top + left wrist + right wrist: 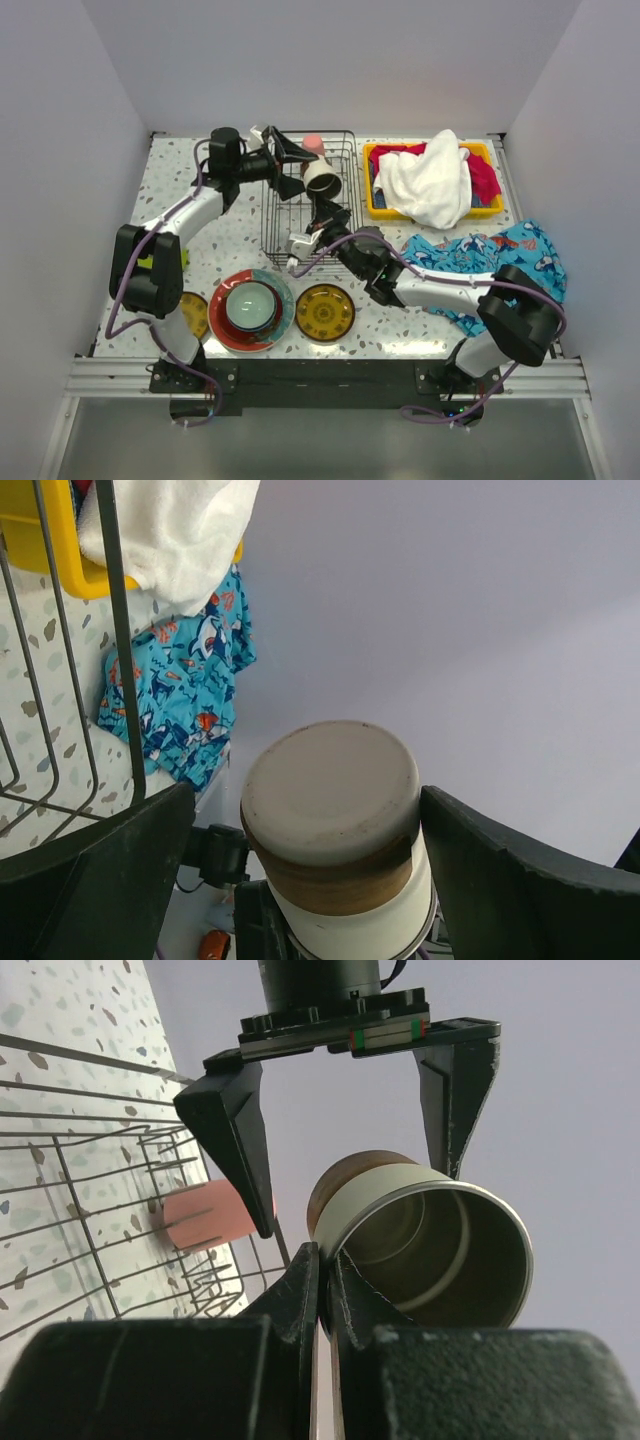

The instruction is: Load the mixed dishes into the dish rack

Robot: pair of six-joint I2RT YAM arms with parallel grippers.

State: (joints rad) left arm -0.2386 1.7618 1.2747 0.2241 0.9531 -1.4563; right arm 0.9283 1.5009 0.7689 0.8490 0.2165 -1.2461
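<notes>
The right gripper is pinched tight on the metallic cup by its rim, over the dish rack. The left gripper is wide open, one finger on each side of the cup.

A robotics lab test cell dressed as a kitchen corner: plain white panels close in a speckled bench on three sides, and an aluminium rail runs along its near edge. A left arm and a right arm, trailing purple cables, are bolted there. Household props lie about: a wire dish rack, plates and a yellow bin of cloths
</notes>
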